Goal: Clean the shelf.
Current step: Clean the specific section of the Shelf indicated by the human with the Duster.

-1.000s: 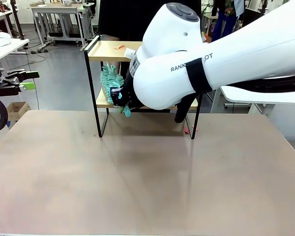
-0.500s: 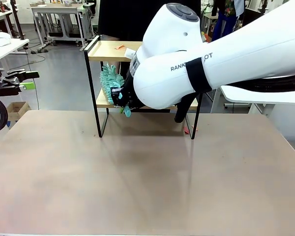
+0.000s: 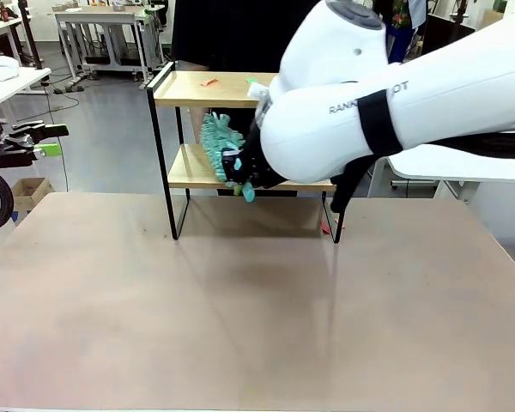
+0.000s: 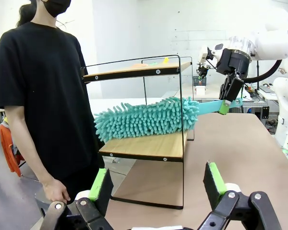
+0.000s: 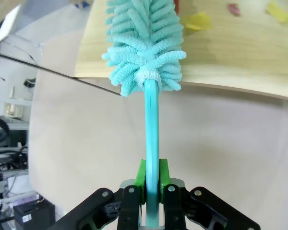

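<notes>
Right wrist view shows right fingers (image 5: 140,173) clamping duster handle (image 5: 152,120)

shelf (image 3: 193,87) | you have a small two-tier rack: two light wooden boards in a thin black metal frame with raised side rails | upright, feet down | stands at the far edge of the tabletop (image 3: 240,326), about midway along it | small coloured scraps (image 3: 209,82) on upper board

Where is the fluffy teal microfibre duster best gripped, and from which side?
By its thin flat teal handle, pinched across the flat faces from the end away from the head, as the right gripper does; the soft head would give.
</notes>
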